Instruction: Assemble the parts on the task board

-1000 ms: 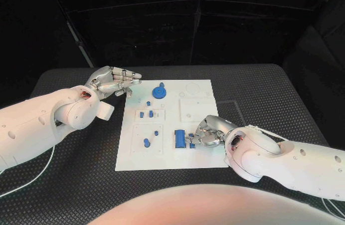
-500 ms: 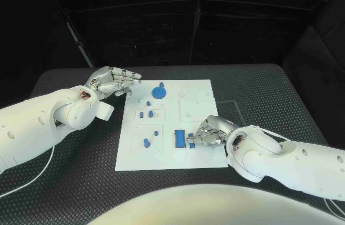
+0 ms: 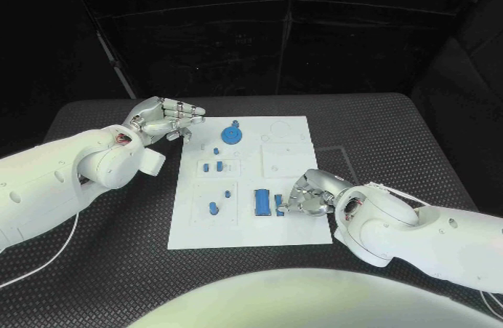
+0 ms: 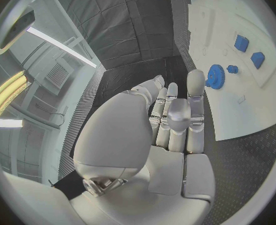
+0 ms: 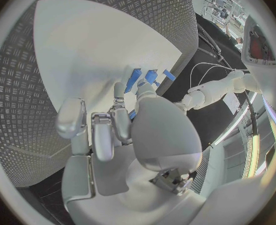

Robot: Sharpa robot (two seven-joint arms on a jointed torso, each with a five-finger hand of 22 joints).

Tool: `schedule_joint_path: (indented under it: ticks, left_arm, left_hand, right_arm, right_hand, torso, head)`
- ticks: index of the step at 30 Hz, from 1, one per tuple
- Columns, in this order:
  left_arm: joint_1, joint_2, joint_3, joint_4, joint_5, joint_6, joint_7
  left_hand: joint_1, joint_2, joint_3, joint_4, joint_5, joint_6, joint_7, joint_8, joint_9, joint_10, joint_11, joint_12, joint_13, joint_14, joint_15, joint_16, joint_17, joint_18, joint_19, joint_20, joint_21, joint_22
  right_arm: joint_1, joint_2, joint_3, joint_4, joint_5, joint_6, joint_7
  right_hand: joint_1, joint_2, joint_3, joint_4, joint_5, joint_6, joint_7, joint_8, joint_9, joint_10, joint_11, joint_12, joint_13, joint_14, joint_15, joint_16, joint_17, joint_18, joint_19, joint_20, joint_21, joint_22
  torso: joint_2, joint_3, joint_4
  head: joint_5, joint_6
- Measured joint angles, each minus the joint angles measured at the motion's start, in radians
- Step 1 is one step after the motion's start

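Head view: right hand above a small blue part at the board's near right

Head view shows the white task board (image 3: 285,226) in the middle of the black bench (image 3: 398,135). The right hand (image 3: 306,199) sits over the board at about 4 o'clock from its centre, fingers curled down above a small blue part (image 3: 281,202) just beside the long blue block (image 3: 261,202). It lies on the board, not held by the fingertips. The left hand (image 3: 166,118) hovers off the board's far left corner, near 10 o'clock, fingers mostly stretched out and holding nothing. A blue gear (image 3: 232,134) lies at 12 o'clock on the board, and smaller blue pieces (image 3: 213,166) stand left of centre.

My judgement is that the step in hand is seating the small part into its place beside the long block. To do it well, keep the part upright, line it over its socket before pressing, and press straight down without nudging the block. A tilted entry could jam it or flick it loose
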Motion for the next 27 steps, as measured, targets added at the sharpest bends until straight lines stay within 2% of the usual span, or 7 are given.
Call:
schedule_joint_path:
  ticks: [7,18,27]
  left_arm:
    - [0.0,0.0,0.0,0.0,0.0,0.0,0.0]
    - [0.0,0.0,0.0,0.0,0.0,0.001,-0.001]
    - [0.0,-0.001,0.0,-0.002,0.017,0.003,-0.003]
  left_hand:
    - [0.0,0.0,0.0,0.0,0.0,0.0,0.0,0.0,0.0,0.0,0.0,0.0,0.0,0.0,0.0,0.0,0.0,0.0,0.0,0.0,0.0,0.0]
    - [0.0,0.0,0.0,0.0,0.0,0.0,0.0,0.0,0.0,0.0,0.0,0.0,0.0,0.0,0.0,0.0,0.0,0.0,0.0,0.0,0.0,0.0]
    - [0.0,0.0,0.0,0.0,0.0,0.0,0.0,0.0,0.0,0.0,0.0,0.0,0.0,0.0,0.0,0.0,0.0,0.0,0.0,0.0,0.0,0.0]
  right_arm:
    - [0.0,0.013,0.0,-0.014,-0.001,0.01,0.006]
    - [0.0,0.03,0.0,-0.039,-0.001,0.015,0.007]
    - [0.0,0.027,0.0,-0.037,-0.001,0.014,0.014]
  right_hand:
    - [0.011,0.0,-0.004,0.001,-0.009,0.0,0.0,0.0,0.001,0.0,0.0,0.0,0.0,0.0,0.0,0.0,0.0,0.0,0.0,0.0,0.0,0.002]
    - [0.024,0.013,-0.007,-0.001,-0.013,0.003,0.003,0.0,0.004,0.0,0.0,0.0,0.0,0.0,0.0,0.0,0.0,0.0,0.0,0.0,0.0,0.003]
    - [0.046,0.009,-0.016,-0.006,-0.013,0.003,0.003,0.0,0.004,0.0,0.0,0.0,0.0,0.0,0.0,0.0,0.0,0.0,0.0,0.0,0.0,0.003]
  torso:
    - [0.0,0.0,0.0019]
    - [0.001,-0.0004,0.0022]
    - [-0.001,0.0,0.0011]
  head:
    - [-0.002,0.0]
    - [0.0,0.0]
    - [-0.005,0.0]
